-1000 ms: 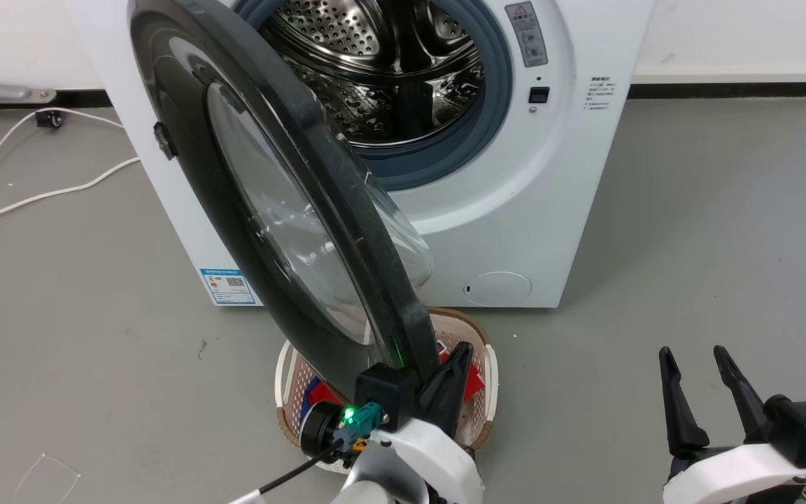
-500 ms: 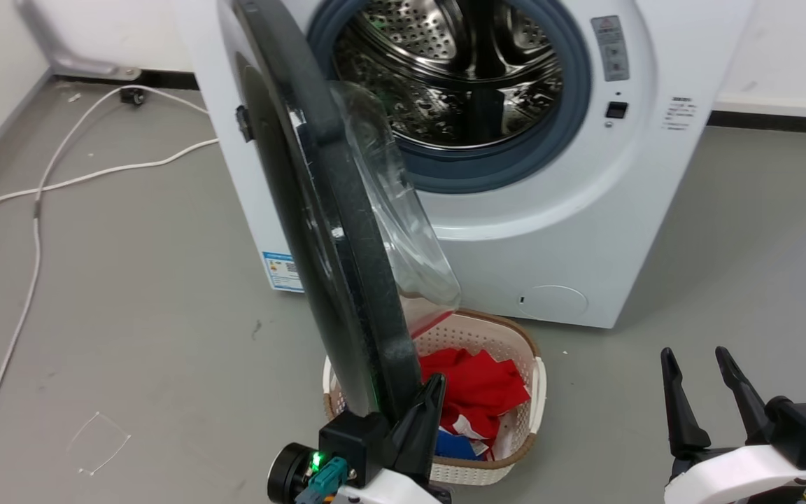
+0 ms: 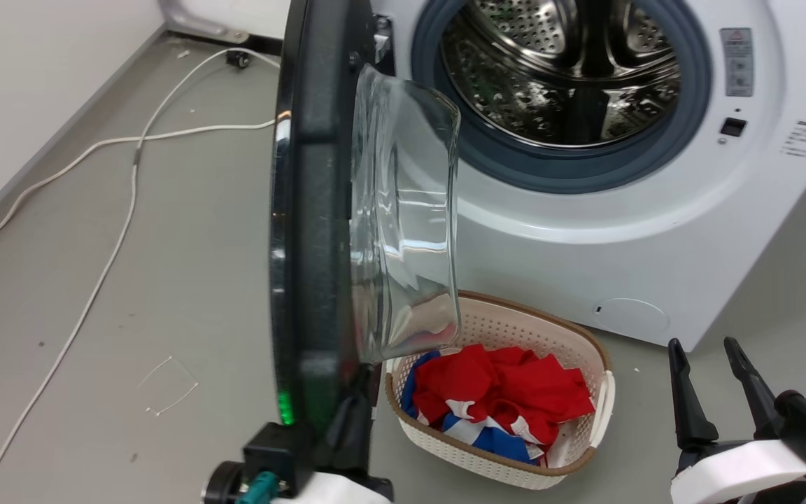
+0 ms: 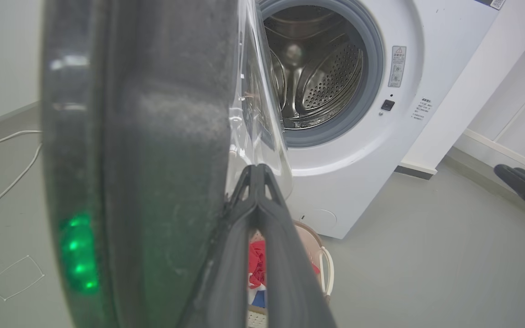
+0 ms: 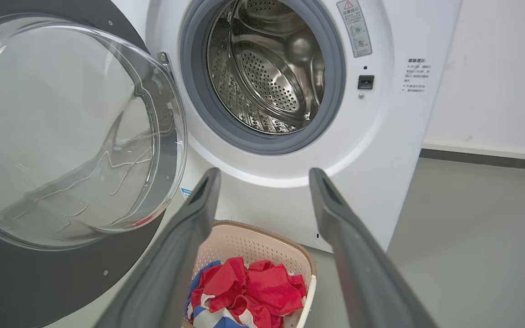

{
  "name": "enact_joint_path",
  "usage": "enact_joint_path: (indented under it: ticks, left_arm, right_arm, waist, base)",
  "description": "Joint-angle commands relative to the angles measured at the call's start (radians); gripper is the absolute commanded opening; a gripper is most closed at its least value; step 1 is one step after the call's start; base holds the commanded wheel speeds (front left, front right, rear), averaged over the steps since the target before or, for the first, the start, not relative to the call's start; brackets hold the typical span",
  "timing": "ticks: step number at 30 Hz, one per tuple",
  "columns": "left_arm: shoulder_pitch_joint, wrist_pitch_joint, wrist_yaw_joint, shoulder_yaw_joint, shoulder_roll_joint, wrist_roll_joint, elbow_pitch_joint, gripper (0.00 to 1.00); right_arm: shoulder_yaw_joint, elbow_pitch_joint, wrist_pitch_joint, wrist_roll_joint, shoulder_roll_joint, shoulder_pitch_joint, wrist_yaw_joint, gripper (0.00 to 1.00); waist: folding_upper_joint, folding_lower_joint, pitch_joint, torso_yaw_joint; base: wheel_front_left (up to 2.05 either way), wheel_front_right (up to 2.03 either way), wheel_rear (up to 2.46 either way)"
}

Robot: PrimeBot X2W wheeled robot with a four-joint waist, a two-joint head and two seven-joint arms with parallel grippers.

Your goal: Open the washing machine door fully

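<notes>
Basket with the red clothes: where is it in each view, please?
Head view: basket lower centre-right, on the floor before the machine.
Left wrist view: bottom centre, partly behind the left claw.
Right wrist view: bottom centre.
Shared landmark: steel drum, above the basket everywhere.

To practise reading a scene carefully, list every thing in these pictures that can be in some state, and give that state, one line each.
washing machine door: open, swung well out, edge-on to the head camera
drum: uncovered, empty as far as shows
laundry basket: holds red and blue clothes
left gripper: shut, tips beside the door's inner side
right gripper: open, holding nothing
</notes>
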Motion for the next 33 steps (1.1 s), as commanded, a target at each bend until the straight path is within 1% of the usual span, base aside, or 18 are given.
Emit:
enact_joint_path:
  ticks: [1, 3, 5, 6, 7, 9, 10, 13, 15, 16, 19, 22, 25, 33]
  left_arm:
    - [0.01, -0.02, 0.018, 0.041, 0.018, -0.007, -0.007, 0.0]
    - [0.012, -0.029, 0.024, 0.057, 0.026, -0.01, -0.009, 0.0]
    - [0.015, -0.042, 0.034, 0.092, 0.039, -0.021, -0.013, 0.0]
    - [0.016, -0.055, 0.04, 0.129, 0.058, -0.031, -0.016, 0.0]
    - [0.016, -0.055, 0.04, 0.129, 0.058, -0.031, -0.016, 0.0]
    - [0.016, -0.067, 0.044, 0.171, 0.076, -0.043, -0.015, 0.0]
    - [0.013, -0.078, 0.042, 0.215, 0.101, -0.057, -0.011, 0.0]
    - [0.009, -0.092, 0.033, 0.287, 0.135, -0.09, 0.006, 0.0]
    - [0.004, -0.099, 0.019, 0.326, 0.153, -0.108, 0.019, 0.0]
    - [0.004, -0.099, 0.019, 0.326, 0.153, -0.108, 0.019, 0.0]
    - [-0.009, -0.108, -0.011, 0.385, 0.187, -0.137, 0.053, 0.0]
    - [-0.028, -0.113, -0.05, 0.431, 0.212, -0.167, 0.094, 0.0]
    - [-0.053, -0.117, -0.092, 0.46, 0.227, -0.193, 0.146, 0.0]
    - [-0.181, -0.12, -0.209, 0.529, 0.299, -0.243, 0.312, 0.0]
  right_arm:
    - [-0.003, -0.01, 0.006, -0.003, 0.001, -0.012, 0.0, 1.0]
    - [-0.005, -0.012, 0.005, -0.004, 0.001, -0.014, 0.0, 1.0]
    - [-0.006, -0.017, 0.008, -0.005, 0.001, -0.019, 0.0, 1.0]
    - [-0.007, -0.021, 0.012, -0.006, 0.001, -0.02, 0.0, 1.0]
    - [-0.007, -0.021, 0.012, -0.006, 0.001, -0.02, 0.0, 1.0]
    - [-0.005, -0.023, 0.014, -0.007, 0.001, -0.024, 0.0, 1.0]
    - [-0.003, -0.027, 0.017, -0.006, 0.001, -0.031, 0.0, 1.0]
    - [0.002, -0.029, 0.019, -0.005, 0.001, -0.033, 0.0, 1.0]
    - [-0.002, -0.028, 0.02, -0.003, 0.001, -0.034, 0.0, 1.0]
    - [-0.002, -0.028, 0.02, -0.003, 0.001, -0.034, 0.0, 1.0]
    - [-0.006, -0.027, 0.02, 0.001, 0.001, -0.04, 0.0, 1.0]
    - [-0.009, -0.029, 0.022, 0.005, 0.001, -0.049, 0.0, 1.0]
    - [-0.013, -0.032, 0.023, 0.008, 0.001, -0.051, 0.0, 1.0]
    - [-0.012, -0.04, 0.033, 0.0, 0.001, -0.067, 0.0, 1.0]
  waist:
    - [0.0, 0.0, 0.018, 0.033]
    - [0.0, 0.0, 0.022, 0.039]
    - [0.0, 0.0, 0.027, 0.049]
    - [0.0, 0.0, 0.033, 0.055]
    - [0.0, 0.0, 0.033, 0.055]
    - [0.0, 0.0, 0.039, 0.058]
    - [0.0, 0.0, 0.046, 0.057]
    - [0.0, 0.0, 0.055, 0.049]
    - [0.0, 0.0, 0.061, 0.043]
    - [0.0, 0.0, 0.061, 0.043]
    - [0.0, 0.0, 0.07, 0.035]
    - [0.0, 0.0, 0.081, 0.028]
    - [0.0, 0.0, 0.09, 0.023]
    - [0.0, 0.0, 0.114, 0.011]
  base:
    - [0.0, 0.0, 0.0]
    - [0.0, 0.0, 0.0]
    - [0.0, 0.0, 0.0]
    - [0.0, 0.0, 0.0]
    - [0.0, 0.0, 0.0]
    - [0.0, 0.0, 0.0]
    - [0.0, 0.0, 0.0]
    - [0.0, 0.0, 0.0]
    - [0.0, 0.0, 0.0]
    - [0.0, 0.0, 0.0]
    - [0.0, 0.0, 0.0]
    - [0.0, 0.0, 0.0]
    - [0.0, 0.0, 0.0]
    - [0.0, 0.0, 0.0]
